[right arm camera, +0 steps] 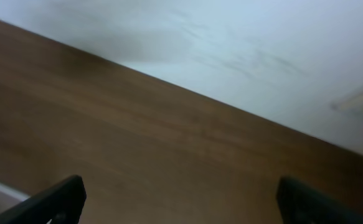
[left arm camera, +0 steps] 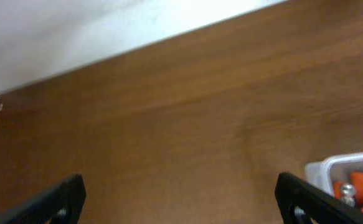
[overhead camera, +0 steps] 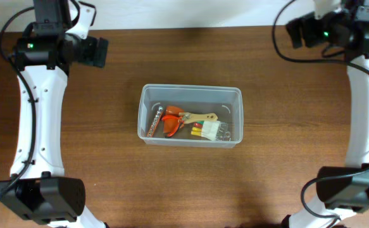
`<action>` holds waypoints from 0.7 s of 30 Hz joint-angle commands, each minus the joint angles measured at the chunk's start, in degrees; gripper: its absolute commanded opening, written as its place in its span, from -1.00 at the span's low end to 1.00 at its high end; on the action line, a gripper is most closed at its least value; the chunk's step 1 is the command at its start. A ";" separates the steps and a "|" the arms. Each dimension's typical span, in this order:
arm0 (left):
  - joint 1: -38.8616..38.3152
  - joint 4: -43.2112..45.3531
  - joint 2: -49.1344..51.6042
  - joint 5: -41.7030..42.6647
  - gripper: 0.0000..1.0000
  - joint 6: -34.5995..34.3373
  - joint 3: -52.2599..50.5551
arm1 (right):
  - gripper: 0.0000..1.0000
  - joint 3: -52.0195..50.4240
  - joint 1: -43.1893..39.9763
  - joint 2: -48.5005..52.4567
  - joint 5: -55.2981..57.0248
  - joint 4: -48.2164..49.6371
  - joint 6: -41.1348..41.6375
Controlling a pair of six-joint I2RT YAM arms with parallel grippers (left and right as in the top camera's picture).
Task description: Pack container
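While both arms move over the table, the left gripper [left arm camera: 179, 190] and right gripper [right arm camera: 179, 190] gape wide, empty.

The container [overhead camera: 190, 89] is clear, smooth plastic. The counter [overhead camera: 108, 164] beneath the left end effector [left arm camera: 178, 196] is brown wood grain with a satin finish; its fingers [left arm camera: 60, 202] are matt black.

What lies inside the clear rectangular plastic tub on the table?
Inside the clear plastic tub: a thin silver metal piece, an orange-handled tool, and small yellow and red pieces. They overlap, so what lies beneath them is hidden.
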 commanded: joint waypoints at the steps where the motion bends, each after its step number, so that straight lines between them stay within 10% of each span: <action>1: 0.68 0.24 -4.66 -2.40 0.98 -3.26 -5.55 | 0.97 -9.66 -3.63 -6.82 1.75 4.00 -1.31; 13: 0.76 22.25 -32.70 -2.32 0.98 -3.65 -48.13 | 0.97 -69.61 -5.68 -42.51 1.75 46.49 -2.75; 21: 0.76 39.78 -59.52 -4.70 0.99 -7.26 -77.37 | 0.97 -90.16 -3.72 -68.83 1.07 43.67 0.68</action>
